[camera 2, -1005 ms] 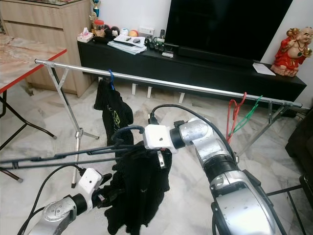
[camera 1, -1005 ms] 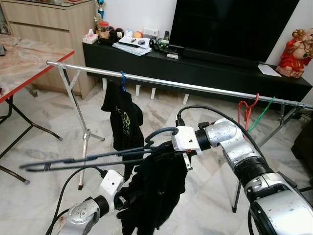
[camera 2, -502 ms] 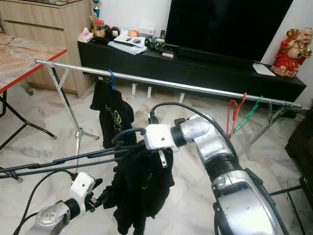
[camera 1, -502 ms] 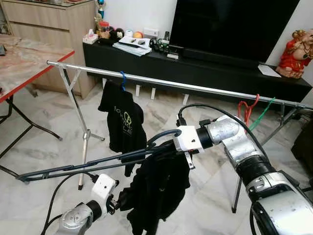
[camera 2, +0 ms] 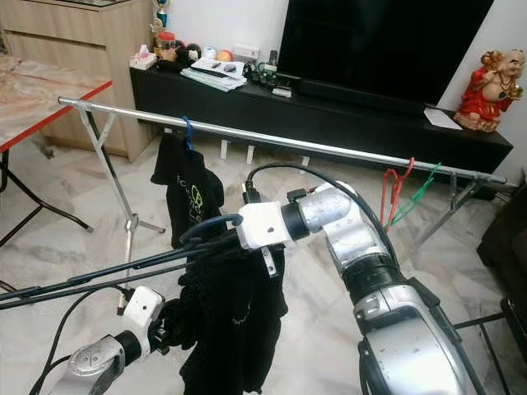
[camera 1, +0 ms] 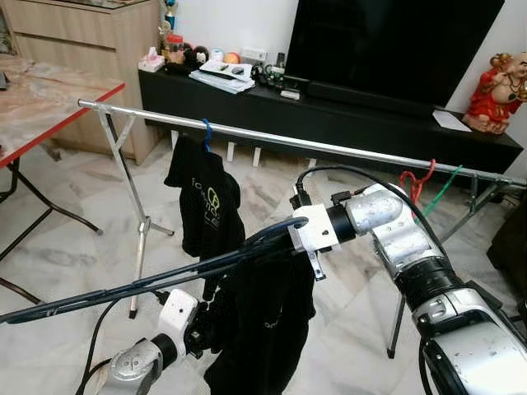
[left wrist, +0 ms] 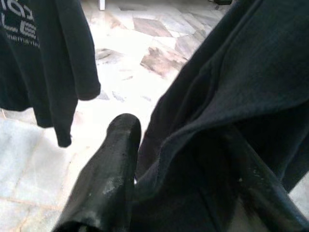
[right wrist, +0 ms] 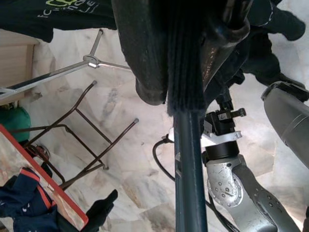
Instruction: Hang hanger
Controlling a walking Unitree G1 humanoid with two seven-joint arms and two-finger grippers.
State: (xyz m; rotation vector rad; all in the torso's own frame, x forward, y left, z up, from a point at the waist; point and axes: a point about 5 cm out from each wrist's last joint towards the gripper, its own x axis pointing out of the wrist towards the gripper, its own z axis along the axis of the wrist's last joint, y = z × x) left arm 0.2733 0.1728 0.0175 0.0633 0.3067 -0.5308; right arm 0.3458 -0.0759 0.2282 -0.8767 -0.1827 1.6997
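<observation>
My right gripper (camera 1: 284, 240) is shut on a dark hanger (camera 1: 123, 290) near its hook, below and in front of the silver rail (camera 1: 329, 148). The hanger's ribbed bar (right wrist: 186, 159) runs between the fingers (right wrist: 147, 58) and stretches low to my left. A black garment (camera 1: 263, 321) hangs from it. Lower down, my left gripper (camera 1: 206, 325) is shut on that garment's cloth (left wrist: 231, 96), one finger (left wrist: 113, 164) showing beside it.
On the rail hang a black T-shirt (camera 1: 206, 193) on a blue hanger at the left, and red (camera 1: 417, 185) and green (camera 1: 445, 183) hangers at the right. Behind stands a black TV console (camera 1: 346, 119). A red-edged table (camera 1: 49, 103) is at the left.
The hanger's long end has dipped lower and further left, while the right wrist stayed about level. The left gripper dropped a little, still on the garment. The T-shirt on the rail swung slightly.
</observation>
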